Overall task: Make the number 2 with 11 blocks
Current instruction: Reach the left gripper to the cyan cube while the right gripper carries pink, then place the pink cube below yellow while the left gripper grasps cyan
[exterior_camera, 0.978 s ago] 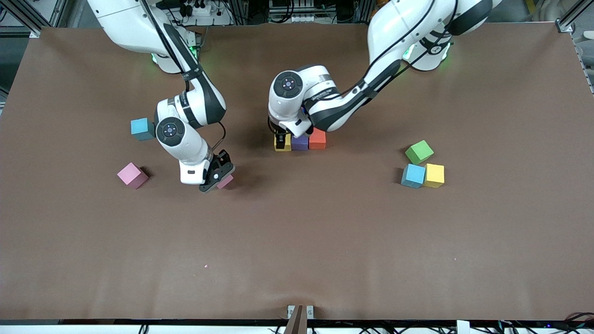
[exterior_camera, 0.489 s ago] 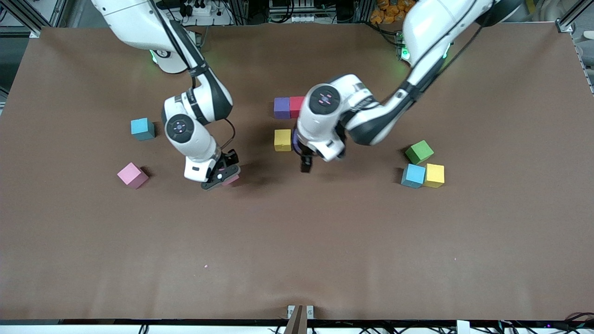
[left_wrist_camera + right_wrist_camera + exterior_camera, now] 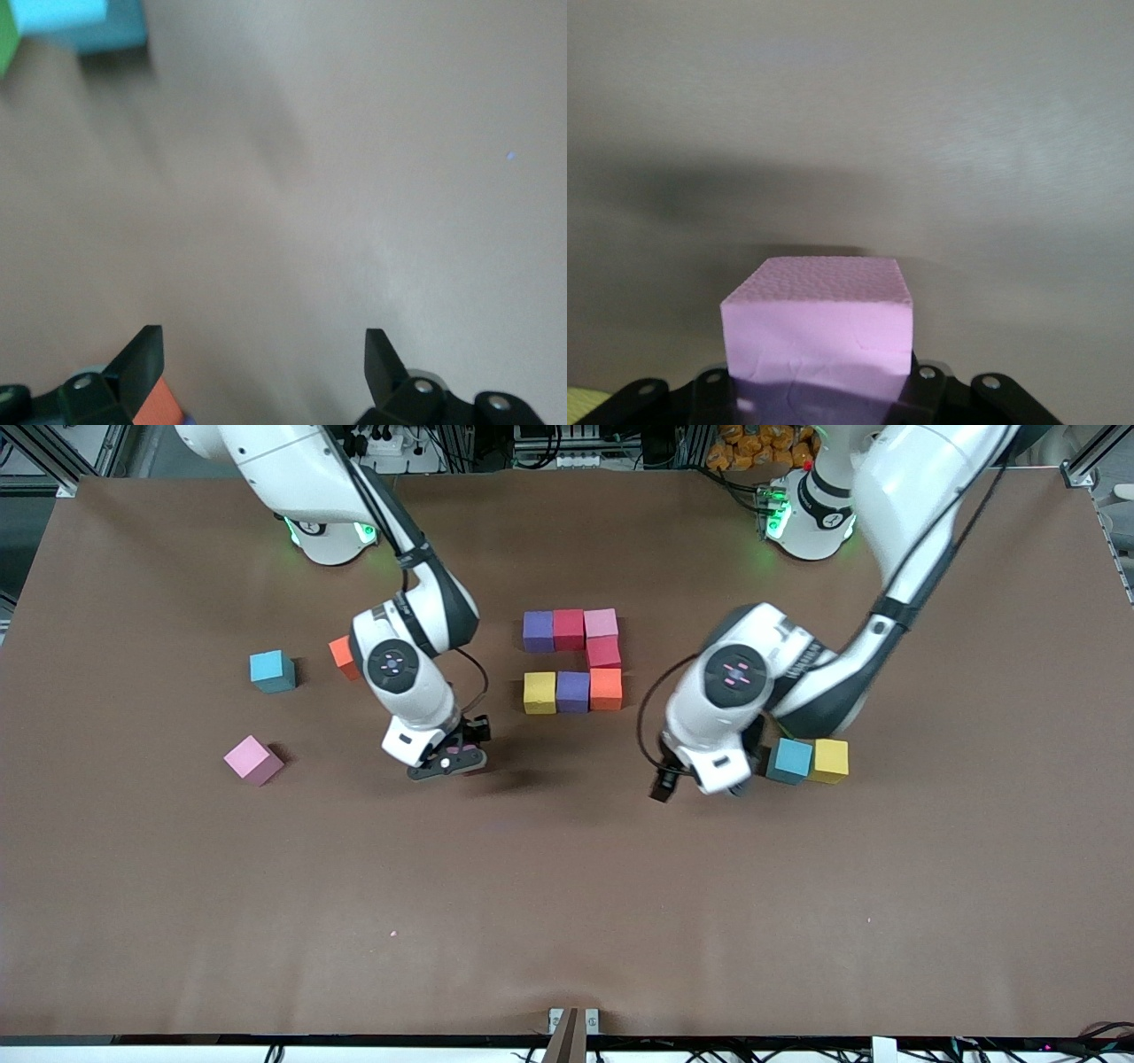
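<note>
- Right gripper [image 3: 450, 763]: clamped on a pink cube [image 3: 818, 323], above bare table [image 3: 567, 886].
- Left gripper [image 3: 264, 359]: fingers spread, empty, beside the blue cube [image 3: 789, 761].
- Partial digit [image 3: 574, 661]: seven cubes.

Right gripper [image 3: 454, 757], wrist angled downward, fingers clamped on a pink block [image 3: 818, 326] above the table; left gripper [image 3: 264, 363] hangs high, fingers spread wide, empty.

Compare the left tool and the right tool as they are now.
The left tool is open and empty; the right tool is shut on a pink block. The left tool is beside the light blue block, toward the left arm's end; the right tool is over bare table near the partly built digit. Both point downward.
</note>
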